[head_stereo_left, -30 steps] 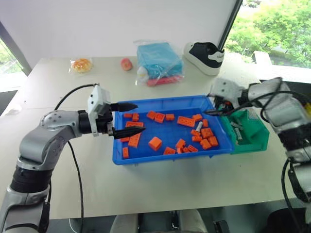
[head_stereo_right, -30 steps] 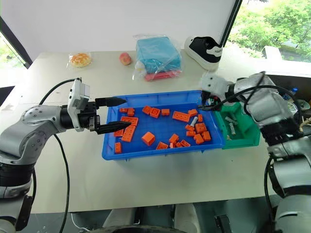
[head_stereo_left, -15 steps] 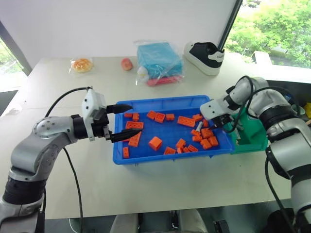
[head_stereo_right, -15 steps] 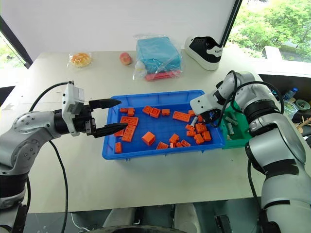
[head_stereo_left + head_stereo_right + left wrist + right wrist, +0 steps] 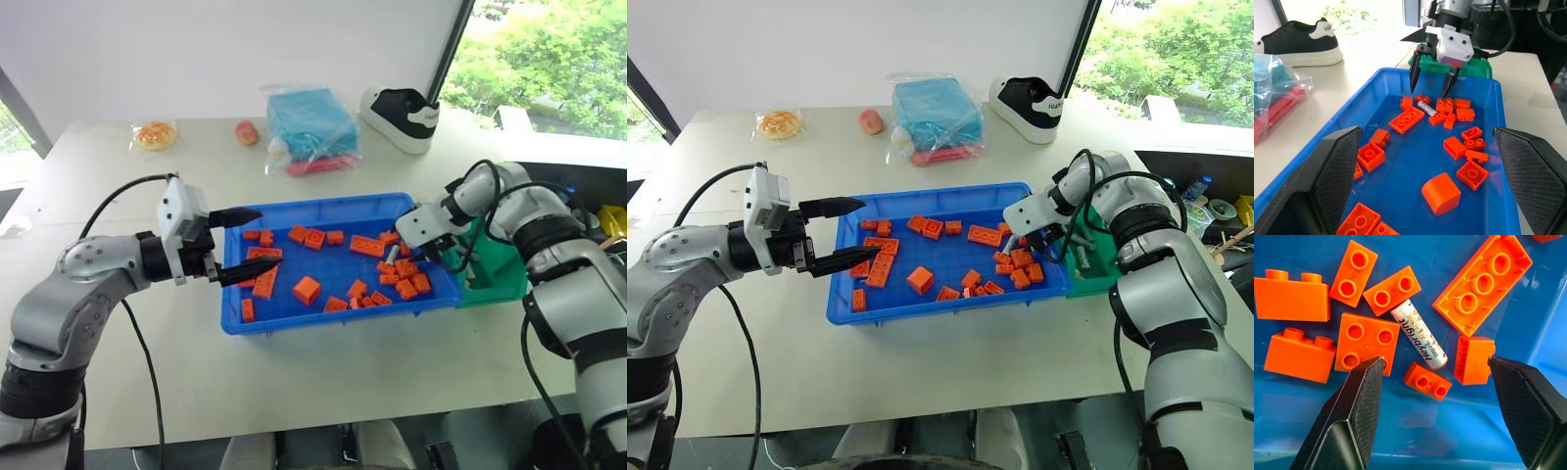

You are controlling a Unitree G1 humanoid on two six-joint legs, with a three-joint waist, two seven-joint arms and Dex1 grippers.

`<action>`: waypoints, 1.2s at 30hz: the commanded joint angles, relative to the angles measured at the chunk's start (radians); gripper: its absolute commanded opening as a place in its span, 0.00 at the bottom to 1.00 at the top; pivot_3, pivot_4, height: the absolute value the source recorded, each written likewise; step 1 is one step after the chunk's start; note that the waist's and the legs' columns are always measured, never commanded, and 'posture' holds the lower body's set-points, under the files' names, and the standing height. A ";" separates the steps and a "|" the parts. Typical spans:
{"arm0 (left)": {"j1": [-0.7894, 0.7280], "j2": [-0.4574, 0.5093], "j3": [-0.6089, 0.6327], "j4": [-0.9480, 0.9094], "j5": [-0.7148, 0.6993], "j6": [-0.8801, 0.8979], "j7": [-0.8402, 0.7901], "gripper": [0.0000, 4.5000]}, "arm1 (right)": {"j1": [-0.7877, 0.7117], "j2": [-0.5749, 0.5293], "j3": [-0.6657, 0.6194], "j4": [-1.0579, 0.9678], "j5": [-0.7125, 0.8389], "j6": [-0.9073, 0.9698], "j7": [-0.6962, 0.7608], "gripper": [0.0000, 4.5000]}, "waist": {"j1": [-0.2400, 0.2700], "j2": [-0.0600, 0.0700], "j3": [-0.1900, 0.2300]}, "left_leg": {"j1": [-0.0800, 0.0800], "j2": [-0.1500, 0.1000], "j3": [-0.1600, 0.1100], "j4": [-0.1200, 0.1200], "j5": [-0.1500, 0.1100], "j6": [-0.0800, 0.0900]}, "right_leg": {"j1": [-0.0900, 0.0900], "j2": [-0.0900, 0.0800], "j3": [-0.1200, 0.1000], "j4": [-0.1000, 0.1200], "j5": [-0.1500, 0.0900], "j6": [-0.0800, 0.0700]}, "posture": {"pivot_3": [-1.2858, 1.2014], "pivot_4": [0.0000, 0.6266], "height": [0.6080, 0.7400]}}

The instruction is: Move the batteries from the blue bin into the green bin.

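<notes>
Right wrist view: my right gripper (image 5: 1432,382) points down into the blue bin (image 5: 1547,323), fingers spread wide with nothing between them. One battery (image 5: 1418,340), white-labelled with grey lettering, lies flat on the bin floor just past the gap between my fingers. Orange bricks (image 5: 1364,342) crowd it: a square four-stud piece touches its one side, a small two-stud piece sits at its near end, and a long eight-stud brick lies on its other side, slightly apart.

Left wrist view: the same battery (image 5: 1425,107) lies among the bricks directly below my right gripper (image 5: 1431,89), whose two black tips hang just above the bin floor, one on each side of it, not touching it. The green bin (image 5: 1476,68) stands behind that gripper, against the blue bin's end.

Left eye view: blue bin (image 5: 323,321) in the middle of the white table (image 5: 294,382), green bin (image 5: 495,279) touching its right end. My left gripper (image 5: 240,245) hovers over the bin's left rim, roughly level, fingers apart and empty. Further back on the table: a bagged teal bundle (image 5: 312,127), a black-and-white shoe (image 5: 400,116), a small peach-coloured fruit (image 5: 246,132), a wrapped bun (image 5: 155,134).

Right eye view: small grey cylinders (image 5: 1083,257) lie inside the green bin; I cannot count them.
</notes>
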 commanded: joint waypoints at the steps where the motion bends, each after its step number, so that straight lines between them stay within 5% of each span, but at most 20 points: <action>1: -0.018 0.010 0.023 -0.011 -0.007 -0.014 -0.005 1.00 | -0.061 0.010 -0.028 0.023 0.020 0.058 0.097 0.77 | 0.001 0.003 0.002 | 0.000 0.000 0.000 0.000 0.000 0.000 | 0.000 0.000 0.000 0.000 0.000 0.000 | 0.52 0.24 0.90; 16: -0.022 0.005 0.023 -0.008 0.001 -0.022 0.001 1.00 | -0.057 0.060 0.003 0.120 -0.099 -0.050 -0.141 0.77 | -0.001 0.007 0.005 | -0.001 0.000 0.001 0.000 0.000 -0.001 | -0.001 0.000 0.000 0.000 0.001 0.001 | 0.52 0.24 0.90; 36: -0.050 0.003 0.015 0.015 0.011 -0.034 0.002 1.00 | -0.003 0.070 -0.018 0.148 -0.086 -0.014 -0.027 0.77 | 0.001 0.006 0.004 | -0.001 -0.001 0.000 0.001 0.001 -0.001 | 0.000 0.000 0.000 0.000 0.001 0.002 | 0.52 0.24 0.90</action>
